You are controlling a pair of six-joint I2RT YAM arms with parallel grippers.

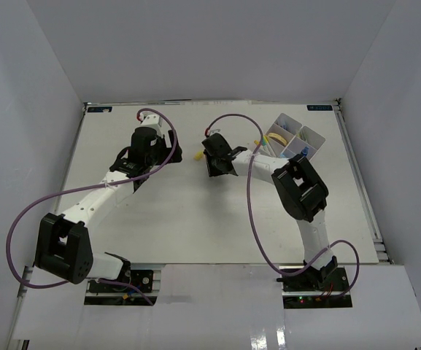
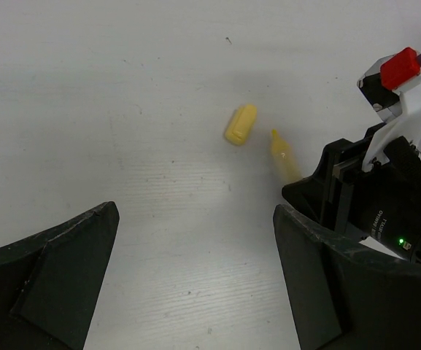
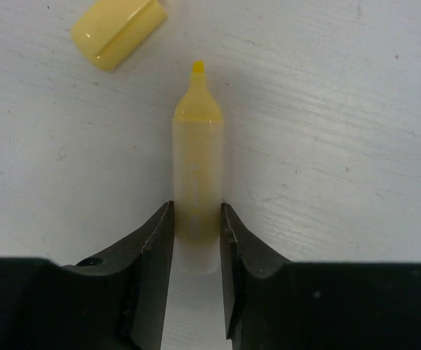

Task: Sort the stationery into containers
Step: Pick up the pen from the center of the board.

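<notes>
One yellow highlighter [image 3: 197, 168] carries faint, illegible lettering.

A flat white matte surface [image 1: 195, 226] sits inside a plain box of pale grey panel walls: one on the left [image 1: 20, 109], one at the back [image 1: 210, 44], one on the right [image 1: 407, 109]. A thin silver metal rail [image 1: 364, 197] runs along the surface's right edge. Small blue labels [image 1: 101, 109] mark its far corners. A glossy white board [image 1: 217, 310] covers the near edge, catching soft, even light. Close up, the surface shows faint scuffs and dark specks.
</notes>
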